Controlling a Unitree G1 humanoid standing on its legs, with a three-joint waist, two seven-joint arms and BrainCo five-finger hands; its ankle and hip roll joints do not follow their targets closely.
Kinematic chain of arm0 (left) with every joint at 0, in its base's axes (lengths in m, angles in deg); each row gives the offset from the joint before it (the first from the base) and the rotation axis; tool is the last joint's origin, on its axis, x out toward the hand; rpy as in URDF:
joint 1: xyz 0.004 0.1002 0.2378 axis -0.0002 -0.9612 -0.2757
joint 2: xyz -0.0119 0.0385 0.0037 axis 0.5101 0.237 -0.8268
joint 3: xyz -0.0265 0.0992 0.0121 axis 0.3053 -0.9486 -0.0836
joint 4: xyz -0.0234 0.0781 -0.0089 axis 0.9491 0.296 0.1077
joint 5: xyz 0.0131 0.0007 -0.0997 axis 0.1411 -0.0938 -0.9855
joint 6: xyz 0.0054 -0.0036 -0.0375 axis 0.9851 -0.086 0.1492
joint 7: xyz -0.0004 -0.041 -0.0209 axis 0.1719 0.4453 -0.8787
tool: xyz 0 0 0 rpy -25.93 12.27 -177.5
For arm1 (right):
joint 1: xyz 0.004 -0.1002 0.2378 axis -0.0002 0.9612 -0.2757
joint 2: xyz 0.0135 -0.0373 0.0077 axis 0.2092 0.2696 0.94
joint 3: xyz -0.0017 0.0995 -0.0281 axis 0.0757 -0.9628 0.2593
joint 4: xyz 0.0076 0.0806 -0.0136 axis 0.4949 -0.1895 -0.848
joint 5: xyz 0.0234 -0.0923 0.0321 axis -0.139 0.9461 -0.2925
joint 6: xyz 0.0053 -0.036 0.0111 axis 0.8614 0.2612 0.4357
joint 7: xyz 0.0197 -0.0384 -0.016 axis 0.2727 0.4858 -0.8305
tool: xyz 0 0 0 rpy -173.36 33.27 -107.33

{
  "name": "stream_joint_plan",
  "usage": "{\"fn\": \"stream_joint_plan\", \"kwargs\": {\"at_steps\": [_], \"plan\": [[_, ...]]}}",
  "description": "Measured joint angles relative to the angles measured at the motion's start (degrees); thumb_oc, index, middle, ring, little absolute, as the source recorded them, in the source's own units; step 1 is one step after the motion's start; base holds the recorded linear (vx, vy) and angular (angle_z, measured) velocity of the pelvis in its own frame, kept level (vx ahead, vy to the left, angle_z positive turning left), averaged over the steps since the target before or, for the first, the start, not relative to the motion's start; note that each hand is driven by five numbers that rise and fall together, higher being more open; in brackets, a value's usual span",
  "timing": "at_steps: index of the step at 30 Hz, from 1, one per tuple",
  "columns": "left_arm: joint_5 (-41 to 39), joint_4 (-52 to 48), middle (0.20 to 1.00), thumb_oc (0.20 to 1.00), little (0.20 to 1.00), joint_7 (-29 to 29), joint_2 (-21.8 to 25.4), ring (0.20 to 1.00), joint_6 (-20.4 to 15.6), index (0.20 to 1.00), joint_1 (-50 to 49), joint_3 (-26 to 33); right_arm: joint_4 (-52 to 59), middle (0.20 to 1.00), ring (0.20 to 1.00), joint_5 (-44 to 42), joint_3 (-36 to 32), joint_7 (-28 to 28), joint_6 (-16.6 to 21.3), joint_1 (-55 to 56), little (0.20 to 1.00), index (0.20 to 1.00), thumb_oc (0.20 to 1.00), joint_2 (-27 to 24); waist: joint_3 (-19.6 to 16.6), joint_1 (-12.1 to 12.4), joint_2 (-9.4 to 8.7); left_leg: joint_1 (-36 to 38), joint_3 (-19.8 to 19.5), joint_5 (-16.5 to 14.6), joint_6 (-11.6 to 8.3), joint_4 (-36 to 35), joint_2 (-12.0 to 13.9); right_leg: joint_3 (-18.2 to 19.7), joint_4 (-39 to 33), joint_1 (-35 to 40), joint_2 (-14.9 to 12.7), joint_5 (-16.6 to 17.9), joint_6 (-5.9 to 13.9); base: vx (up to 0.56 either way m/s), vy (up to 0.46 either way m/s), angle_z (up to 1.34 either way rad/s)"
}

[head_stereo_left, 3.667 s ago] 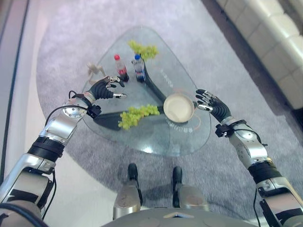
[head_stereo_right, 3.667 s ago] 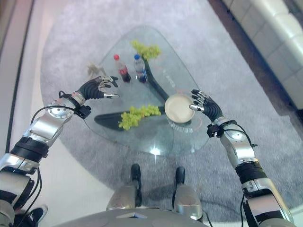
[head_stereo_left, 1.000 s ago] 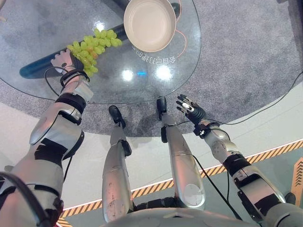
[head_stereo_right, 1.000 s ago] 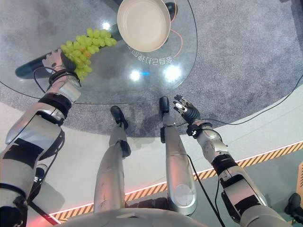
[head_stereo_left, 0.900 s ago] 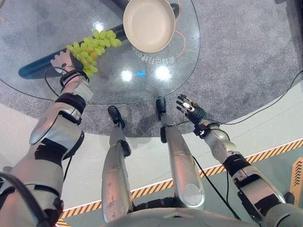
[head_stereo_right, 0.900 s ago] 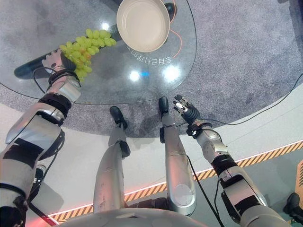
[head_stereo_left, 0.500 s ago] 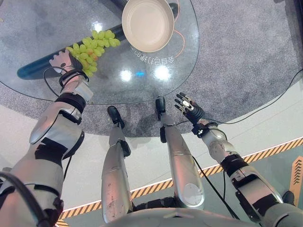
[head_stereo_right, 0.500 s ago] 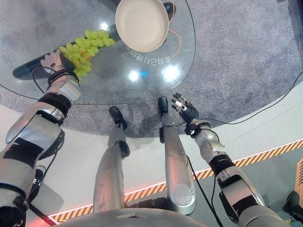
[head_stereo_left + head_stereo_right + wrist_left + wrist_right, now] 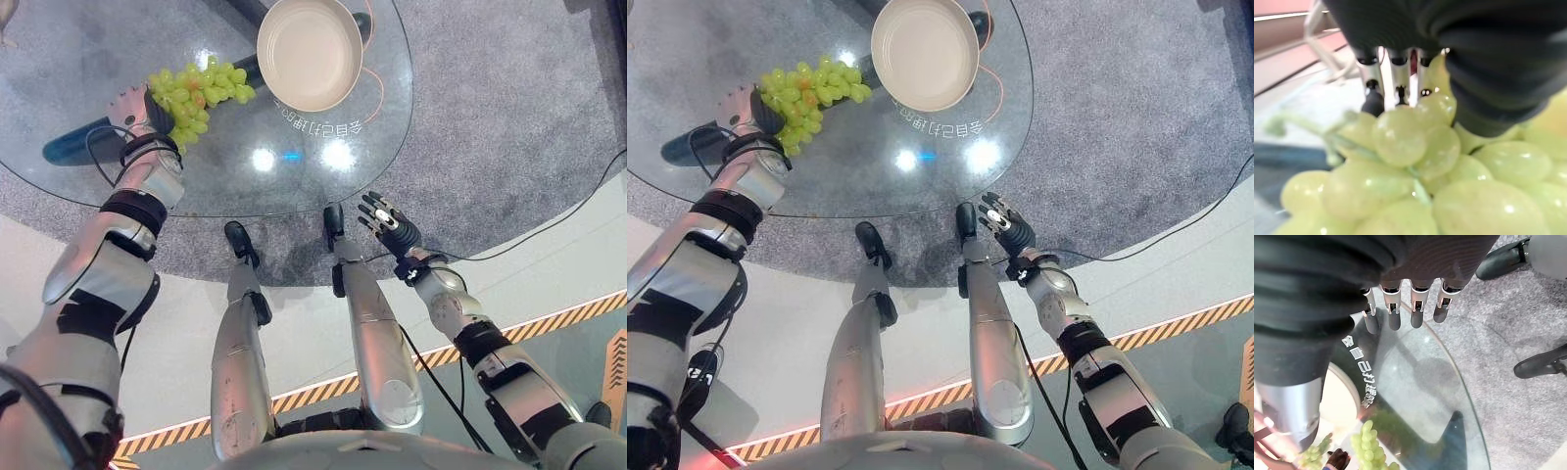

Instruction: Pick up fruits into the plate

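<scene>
grapes (image 9: pixel 201 91) | long axis toward plate (image 9: pixel 309 54) | left robot hand (image 9: pixel 137 108) clasps them | right robot hand (image 9: pixel 390 221) spread

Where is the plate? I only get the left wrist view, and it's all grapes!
Observer: The plate sits on the glass table, to the right of the grapes. It is empty.
Operator: Is my other hand helping?
Observer: No. The right hand hangs open off the table's near edge, holding nothing.
Operator: Which bit of the grapes have I got?
Observer: The left hand grips the bunch's left end. The rest stretches toward the plate.
</scene>
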Motion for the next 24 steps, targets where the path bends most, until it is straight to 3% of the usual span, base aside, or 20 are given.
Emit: {"fn": "stream_joint_plan", "kwargs": {"at_steps": [12,18,24], "plan": [[0.0,-13.7,0.2,0.2,0.2,0.7,5.0,0.2,-5.8,0.2,-7.7,3.4,1.2,1.0,1.0,0.8,-3.0,0.0,0.8,3.4,1.0,1.0,1.0,-0.1,0.4,2.4,0.77,9.4,-0.6,0.7,-0.19,-3.5,0.0,-1.5,-3.5,10.1,0.1,0.0,0.04,0.03,0.008,0.03],[0.1,-22.3,0.2,0.2,0.2,5.8,10.3,0.2,-8.2,0.2,-13.2,5.7,4.2,1.0,1.0,4.5,-5.5,0.1,0.8,5.6,1.0,1.0,1.0,-0.5,0.9,3.2,1.6,17.3,-1.2,0.8,-0.3,-5.7,0.0,-2.8,-7.3,19.3,0.2,0.2,0.33,0.07,0.011,0.08],[1.6,-30.4,0.2,0.2,0.2,11.5,15.9,0.2,-10.1,0.2,-16.3,8.6,11.2,1.0,1.0,10.4,-9.1,0.0,0.7,5.9,1.0,1.0,1.0,-4.1,0.8,4.5,1.82,23.2,-1.6,0.7,-0.44,-7.5,0.1,-3.6,-12.3,27.1,0.6,1.6,0.62,0.12,-0.018,0.04]]}}
